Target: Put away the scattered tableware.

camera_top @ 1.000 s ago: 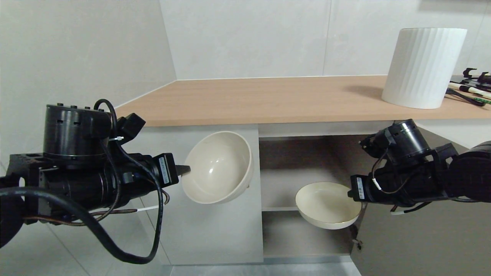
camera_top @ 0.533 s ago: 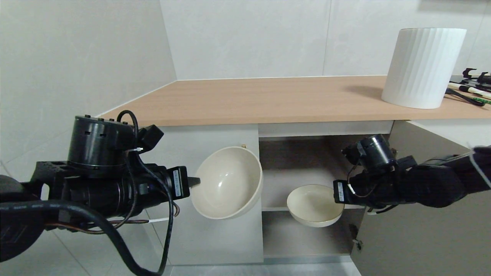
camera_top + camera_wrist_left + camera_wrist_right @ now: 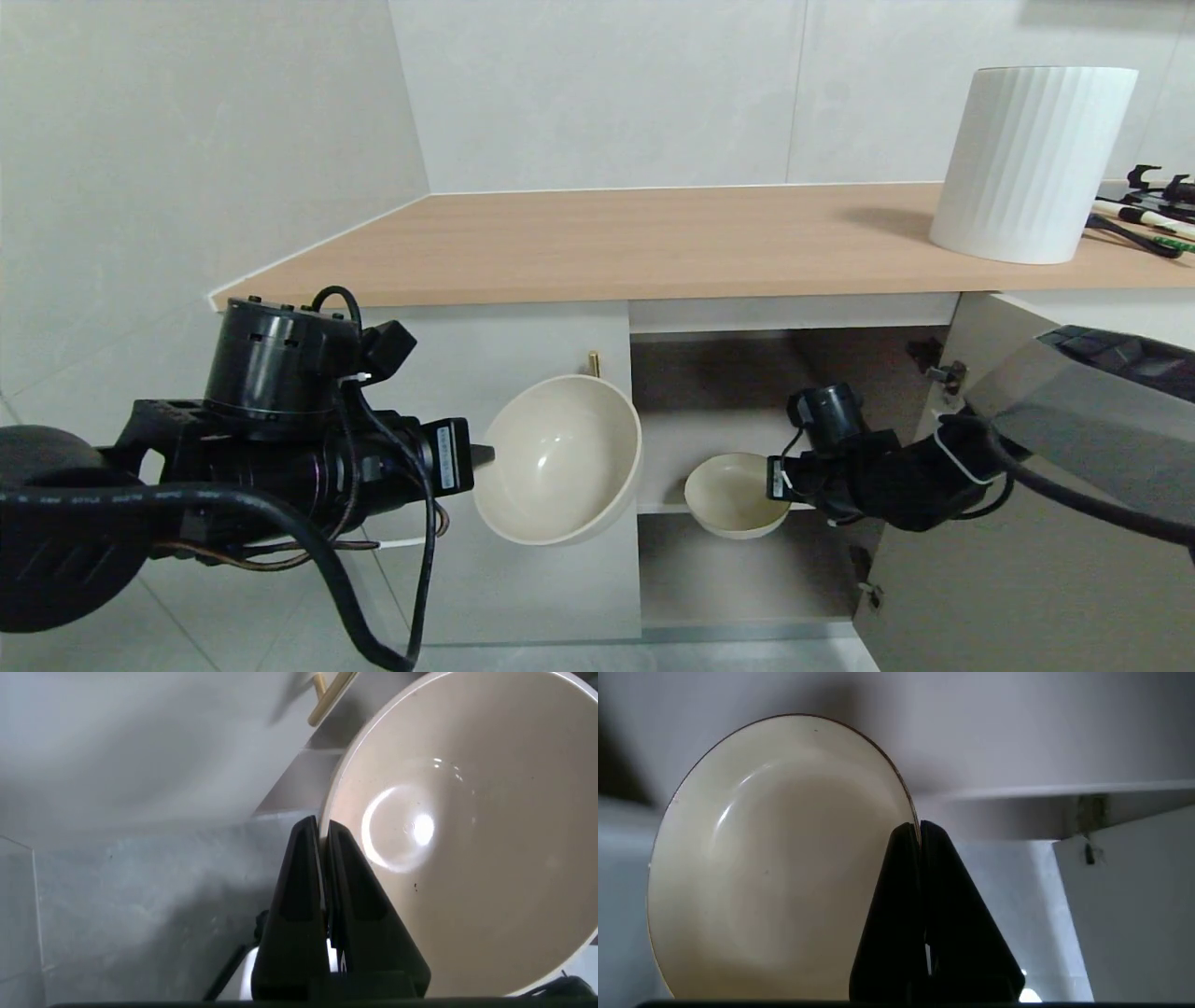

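My left gripper (image 3: pixel 481 455) is shut on the rim of a large cream bowl (image 3: pixel 558 459), held tilted in front of the closed left cabinet door (image 3: pixel 504 597). In the left wrist view the fingers (image 3: pixel 322 873) pinch that bowl (image 3: pixel 467 840) at its edge. My right gripper (image 3: pixel 780 479) is shut on the rim of a smaller cream bowl (image 3: pixel 735 493), held inside the open cabinet at the level of the shelf (image 3: pixel 667 510). The right wrist view shows this bowl (image 3: pixel 775 849) clamped at its rim by the fingers (image 3: pixel 920 882).
A wooden countertop (image 3: pixel 653 238) runs above the cabinet. On it at the right stand a white ribbed cylinder (image 3: pixel 1032 163) and some utensils (image 3: pixel 1144 219). The right cabinet door (image 3: pixel 1008 551) hangs open beside my right arm. A brass knob (image 3: pixel 593 362) sits on the left door.
My right arm has pushed forward, carrying the smaller bowl deeper into the cabinet. The left arm has moved right and down with the large bowl.
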### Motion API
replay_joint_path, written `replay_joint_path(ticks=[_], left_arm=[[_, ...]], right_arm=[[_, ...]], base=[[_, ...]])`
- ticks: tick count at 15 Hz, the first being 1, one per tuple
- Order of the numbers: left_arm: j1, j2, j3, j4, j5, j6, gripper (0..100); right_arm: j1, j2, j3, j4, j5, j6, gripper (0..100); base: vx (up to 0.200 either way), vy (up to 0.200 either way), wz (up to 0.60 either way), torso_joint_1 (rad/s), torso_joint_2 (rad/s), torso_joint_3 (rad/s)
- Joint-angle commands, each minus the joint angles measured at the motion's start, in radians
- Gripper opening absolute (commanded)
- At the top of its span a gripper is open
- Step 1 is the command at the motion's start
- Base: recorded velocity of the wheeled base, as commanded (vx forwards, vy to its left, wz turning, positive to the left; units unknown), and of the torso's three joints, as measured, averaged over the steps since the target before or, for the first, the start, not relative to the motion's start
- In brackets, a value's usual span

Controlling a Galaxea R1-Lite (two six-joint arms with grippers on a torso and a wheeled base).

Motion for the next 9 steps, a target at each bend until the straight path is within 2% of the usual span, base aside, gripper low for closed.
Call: replay_joint_path(ticks=[1, 6, 9], left_arm=[[-0.001, 0.008, 0.000, -0.001, 0.000, -0.001, 0], [-0.002, 0.017, 0.001, 0.000, 0.001, -0.001, 0], [-0.002, 0.020, 0.001, 0.000, 0.001, -0.001, 0]], right_arm=[[-0.016, 0.125, -0.075, -0.021, -0.036, 0.014, 0], [-0.060, 0.243, -0.207, -0.041, -0.142, 0.015, 0], [-0.078, 0.289, -0.278, -0.041, -0.168, 0.018, 0]], base=[[0.000, 0.000, 0.00, 0.000, 0.00, 0.000], [0.000, 0.000, 0.00, 0.000, 0.00, 0.000], [0.000, 0.000, 0.00, 0.000, 0.00, 0.000]])
